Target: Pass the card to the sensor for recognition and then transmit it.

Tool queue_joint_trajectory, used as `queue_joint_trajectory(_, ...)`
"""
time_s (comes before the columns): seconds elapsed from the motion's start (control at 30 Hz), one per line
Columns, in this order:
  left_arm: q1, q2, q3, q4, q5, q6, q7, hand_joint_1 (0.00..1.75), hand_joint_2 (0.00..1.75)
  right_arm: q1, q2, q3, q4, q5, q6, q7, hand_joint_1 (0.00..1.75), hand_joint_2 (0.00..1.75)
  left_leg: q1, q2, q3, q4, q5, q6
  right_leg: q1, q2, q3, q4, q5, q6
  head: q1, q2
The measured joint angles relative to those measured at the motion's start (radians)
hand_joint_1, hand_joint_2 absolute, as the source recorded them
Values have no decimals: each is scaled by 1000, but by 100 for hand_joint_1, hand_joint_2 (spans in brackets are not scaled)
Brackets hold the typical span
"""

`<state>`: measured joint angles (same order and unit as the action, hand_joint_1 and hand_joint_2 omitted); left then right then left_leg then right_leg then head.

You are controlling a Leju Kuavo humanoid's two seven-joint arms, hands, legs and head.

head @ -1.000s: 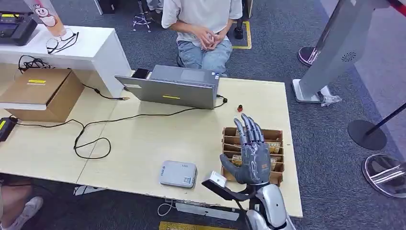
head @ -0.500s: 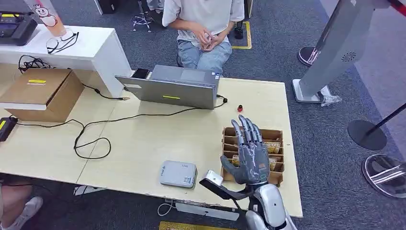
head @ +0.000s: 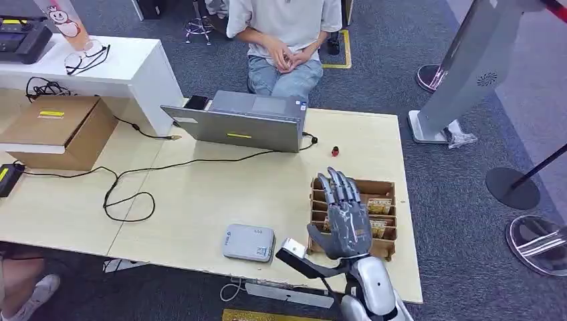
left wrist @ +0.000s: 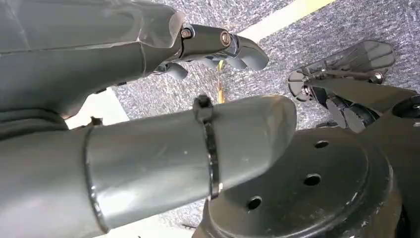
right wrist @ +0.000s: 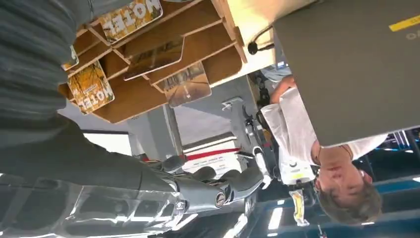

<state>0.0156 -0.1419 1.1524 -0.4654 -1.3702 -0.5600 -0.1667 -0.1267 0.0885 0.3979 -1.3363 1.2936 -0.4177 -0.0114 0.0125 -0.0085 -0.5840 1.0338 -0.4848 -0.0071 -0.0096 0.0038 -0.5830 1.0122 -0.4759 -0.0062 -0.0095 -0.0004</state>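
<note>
My right hand [head: 346,217] is hovering over the wooden card rack [head: 385,190], fingers spread, nothing in it yet. Cards [right wrist: 90,87] all sit in the rack's slots. Sensor pad [head: 249,242] is well apart from the rack, twd the near table edge. Left hand [left wrist: 218,47] hangs by the floor, fingers open, holding nothing afaict. Worry imo: slots are tight, so fingers could snag two cards or tip the rack w/ a sloppy pinch.

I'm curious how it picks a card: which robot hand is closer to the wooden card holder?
The right. The right robot hand hovers over the wooden card holder, fingers spread. The left robot hand hangs by the robot's body above the carpet, away from the table.
</note>
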Motion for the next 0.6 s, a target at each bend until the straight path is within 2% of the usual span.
queue_joint_trajectory(0.37, 1, -13, 26, -26, -20, -18, -1, 0, 0, -9, 0, 0, 28, 16, -5, 12, 0, 175, 0, 0, 0, 0, 0, 0, 0, 0, 0, 0, 0, 0, 0, 0)
queue_joint_trajectory(0.6, 5, -27, 51, -53, -39, -36, -3, 0, 0, -12, -3, -7, 28, 61, -37, 43, 0, 175, 0, 0, 0, 0, 0, 0, 0, 0, 0, 0, 0, 0, 0, 0)
